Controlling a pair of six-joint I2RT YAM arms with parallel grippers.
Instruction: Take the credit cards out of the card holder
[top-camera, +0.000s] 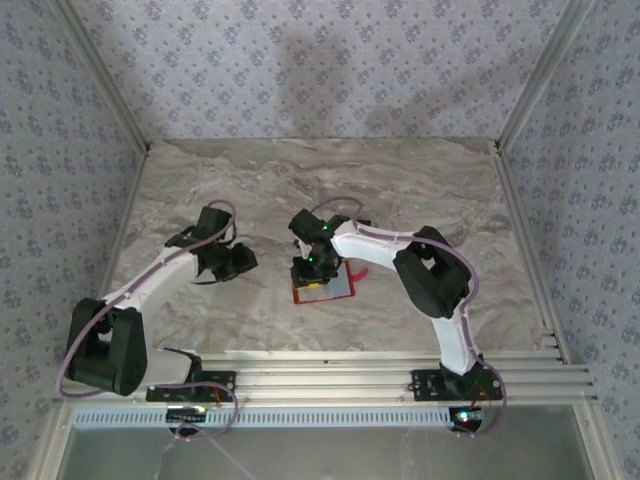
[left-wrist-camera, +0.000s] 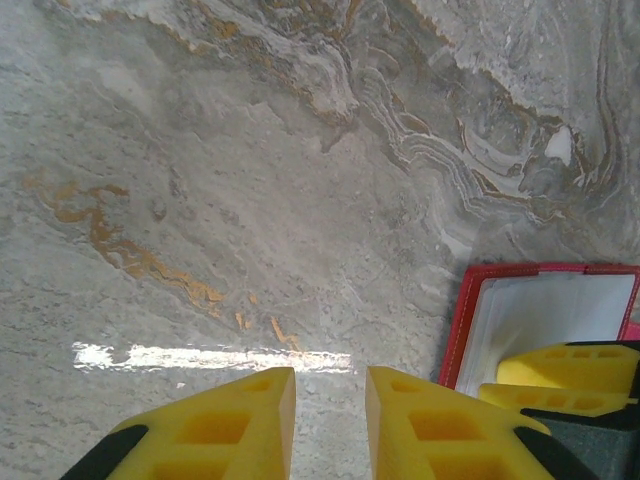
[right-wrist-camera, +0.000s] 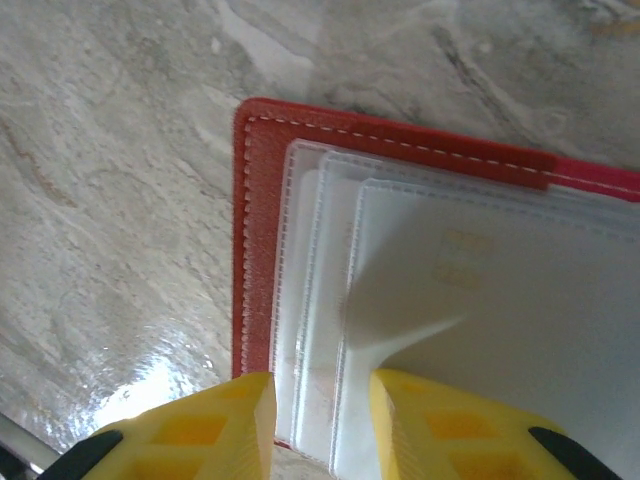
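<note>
The card holder (top-camera: 338, 288) lies open and flat on the marble, its red border (right-wrist-camera: 258, 220) framing stacked pale clear pockets (right-wrist-camera: 480, 300). I cannot tell the credit cards apart from the pockets; faint yellowish marks show through the top one. My right gripper (top-camera: 312, 268) hangs over the holder's left edge. Its yellow jaws (right-wrist-camera: 320, 385) stand open, with the pockets' stitched edges lying flat between them. My left gripper (top-camera: 243, 262) hovers left of the holder, open (left-wrist-camera: 330, 375), with bare marble in the narrow gap. The holder's corner (left-wrist-camera: 470, 320) is at the right of the left wrist view.
The marble table (top-camera: 400, 180) is walled by patterned panels at the back and both sides. An aluminium rail (top-camera: 350, 385) carrying both arm bases runs along the near edge. The right gripper's yellow fingers (left-wrist-camera: 560, 368) rest over the holder in the left wrist view.
</note>
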